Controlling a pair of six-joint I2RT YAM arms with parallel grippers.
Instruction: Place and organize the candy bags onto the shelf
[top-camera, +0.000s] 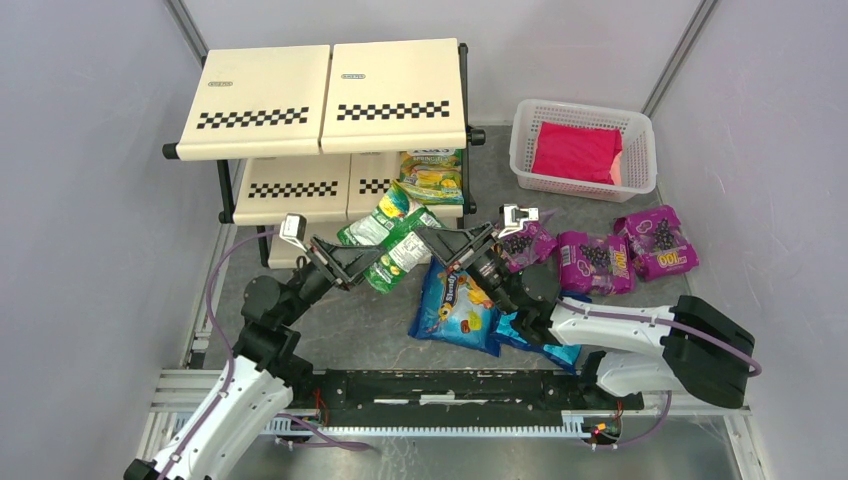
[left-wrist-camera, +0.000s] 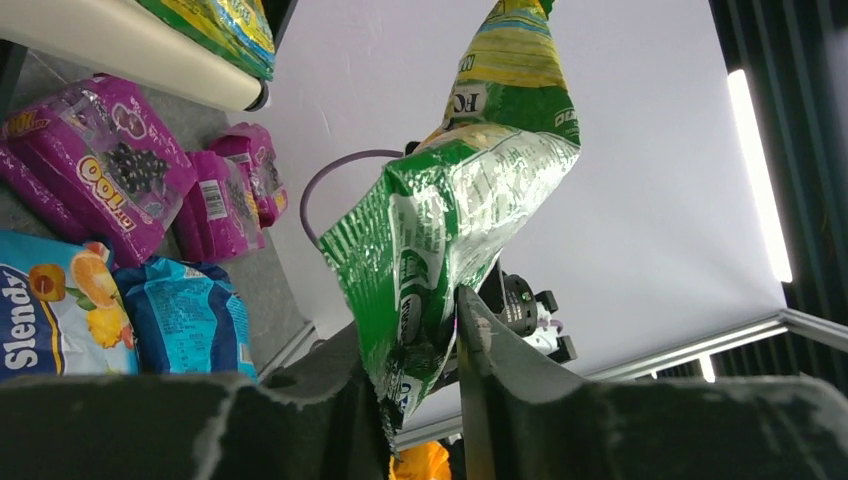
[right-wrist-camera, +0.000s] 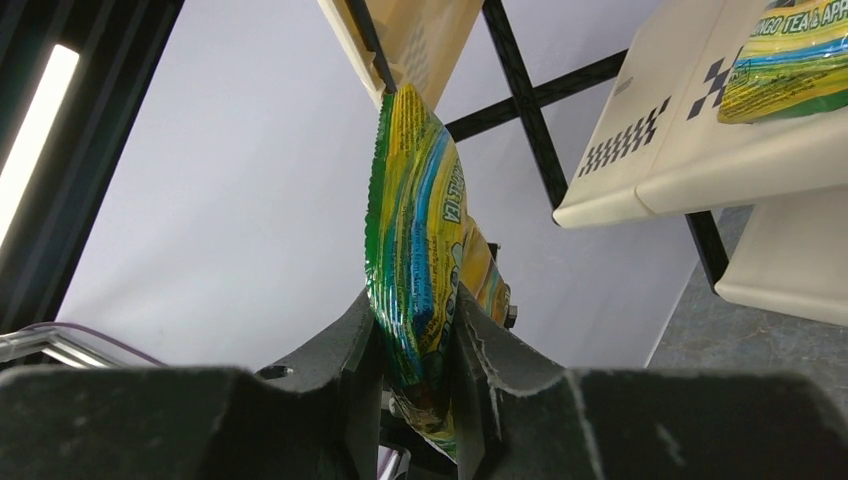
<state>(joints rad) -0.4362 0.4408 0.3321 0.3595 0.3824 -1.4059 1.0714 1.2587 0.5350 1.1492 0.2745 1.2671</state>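
Both grippers hold one green-yellow candy bag (top-camera: 392, 235) in the air in front of the shelf (top-camera: 330, 100). My left gripper (top-camera: 370, 264) is shut on its lower edge, seen in the left wrist view (left-wrist-camera: 415, 350) with the bag (left-wrist-camera: 450, 220) rising from the jaws. My right gripper (top-camera: 432, 238) is shut on its right edge, and the right wrist view (right-wrist-camera: 415, 350) shows the bag (right-wrist-camera: 415, 230) edge-on. A second green-yellow bag (top-camera: 432, 175) lies on the shelf's middle tier. Two blue bags (top-camera: 457, 305) (top-camera: 540, 345) and three purple bags (top-camera: 528, 245) (top-camera: 593, 262) (top-camera: 657, 242) lie on the table.
A white mesh basket (top-camera: 640, 135) with a red packet (top-camera: 575, 152) stands at the back right. The shelf's top tier is bare. Grey walls close in both sides. A black rail runs along the near edge between the arm bases.
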